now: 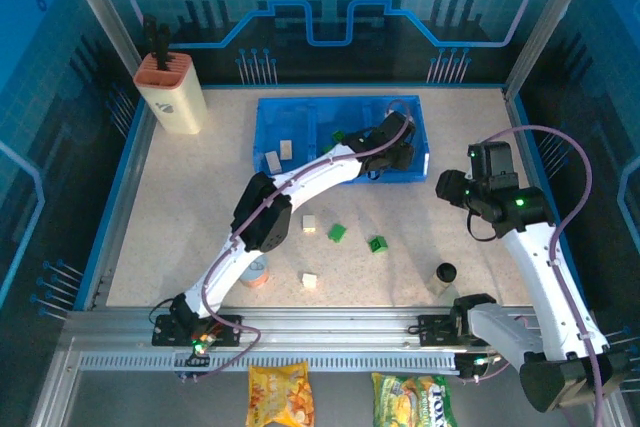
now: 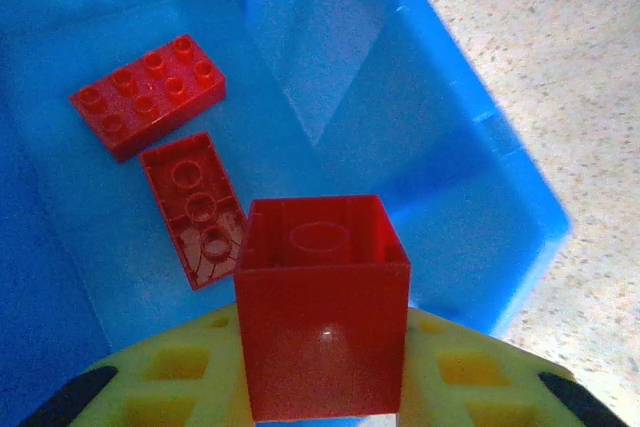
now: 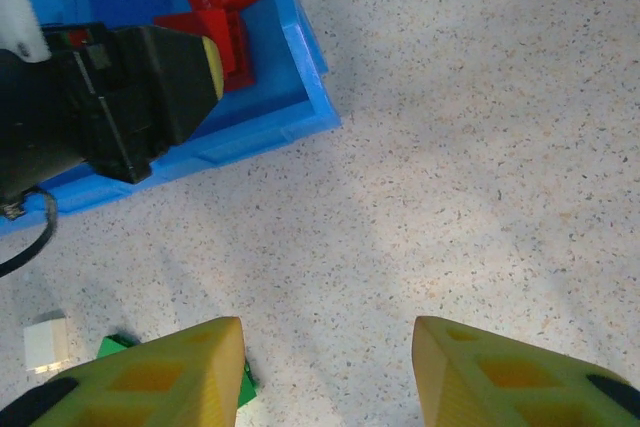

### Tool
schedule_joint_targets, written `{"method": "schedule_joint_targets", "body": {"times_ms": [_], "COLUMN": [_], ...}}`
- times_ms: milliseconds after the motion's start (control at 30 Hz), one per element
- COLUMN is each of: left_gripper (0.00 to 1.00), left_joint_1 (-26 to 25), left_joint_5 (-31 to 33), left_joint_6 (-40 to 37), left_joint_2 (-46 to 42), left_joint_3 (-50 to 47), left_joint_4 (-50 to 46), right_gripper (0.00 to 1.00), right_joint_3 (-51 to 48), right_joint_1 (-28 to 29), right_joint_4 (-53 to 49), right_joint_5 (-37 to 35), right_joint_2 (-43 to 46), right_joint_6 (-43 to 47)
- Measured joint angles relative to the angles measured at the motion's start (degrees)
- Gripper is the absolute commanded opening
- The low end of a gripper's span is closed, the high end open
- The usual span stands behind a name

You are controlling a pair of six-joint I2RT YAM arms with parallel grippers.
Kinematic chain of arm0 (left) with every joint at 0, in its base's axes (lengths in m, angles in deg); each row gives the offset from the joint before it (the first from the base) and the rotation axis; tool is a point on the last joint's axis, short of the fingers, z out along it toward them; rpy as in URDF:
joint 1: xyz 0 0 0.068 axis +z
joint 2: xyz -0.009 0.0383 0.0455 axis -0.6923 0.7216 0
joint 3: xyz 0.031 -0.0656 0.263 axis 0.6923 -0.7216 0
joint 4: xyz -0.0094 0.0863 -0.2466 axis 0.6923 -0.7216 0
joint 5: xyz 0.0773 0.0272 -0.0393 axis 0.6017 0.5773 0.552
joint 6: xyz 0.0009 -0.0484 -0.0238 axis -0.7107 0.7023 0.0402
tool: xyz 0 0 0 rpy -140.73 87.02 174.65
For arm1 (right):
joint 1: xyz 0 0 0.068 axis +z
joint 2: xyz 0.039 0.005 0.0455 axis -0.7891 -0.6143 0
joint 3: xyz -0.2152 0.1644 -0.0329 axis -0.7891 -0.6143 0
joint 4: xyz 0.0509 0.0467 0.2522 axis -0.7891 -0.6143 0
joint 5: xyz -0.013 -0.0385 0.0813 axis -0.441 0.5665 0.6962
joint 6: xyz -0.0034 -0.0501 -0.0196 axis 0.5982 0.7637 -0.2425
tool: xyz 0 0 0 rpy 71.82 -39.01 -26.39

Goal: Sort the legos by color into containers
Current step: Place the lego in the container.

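My left gripper reaches over the right compartment of the blue tray and is shut on a red square lego, its hollow underside facing the camera. Two red legos lie on the tray floor below. Cream legos sit in the left compartment and two green ones in the middle. On the table lie two green legos and two cream ones. My right gripper hangs open over bare table right of the tray, with a green lego by its left finger.
A cream holder with an orange top stands at the back left. A silver can sits near the left arm and a small black-capped object near the right base. Two snack bags lie in front of the rail.
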Motion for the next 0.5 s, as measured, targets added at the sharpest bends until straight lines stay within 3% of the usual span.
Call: {"method": "schedule_joint_targets", "body": {"times_ms": [500], "left_gripper": [0.43], "left_joint_1": [-0.02], "left_joint_5": [-0.09], "left_joint_6": [0.11], "left_joint_2": [3.65], "left_joint_3": [0.9], "left_joint_4": [3.13], "right_gripper": [0.49], "right_joint_3": [0.0], "right_joint_1": [0.0], "right_joint_4": [-0.48], "right_joint_5": [0.07], "right_joint_2": [0.87], "right_joint_6": [0.17]}}
